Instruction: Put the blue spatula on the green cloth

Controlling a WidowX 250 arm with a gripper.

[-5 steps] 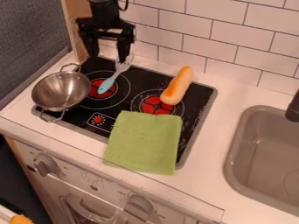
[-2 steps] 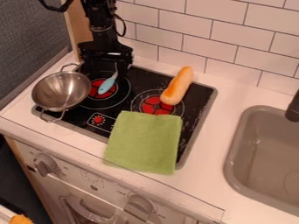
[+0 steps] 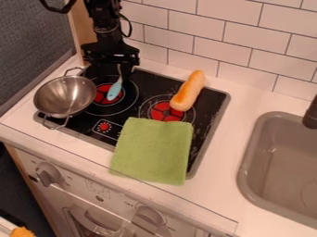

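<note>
Tiles rise behind the white counter holding a black stovetop

White rectangular tiles with dark grout rise behind the pale bench — a grey textured panel and a light wooden strip stand at the left. Below — a white toy oven front with round knobs.
</note>
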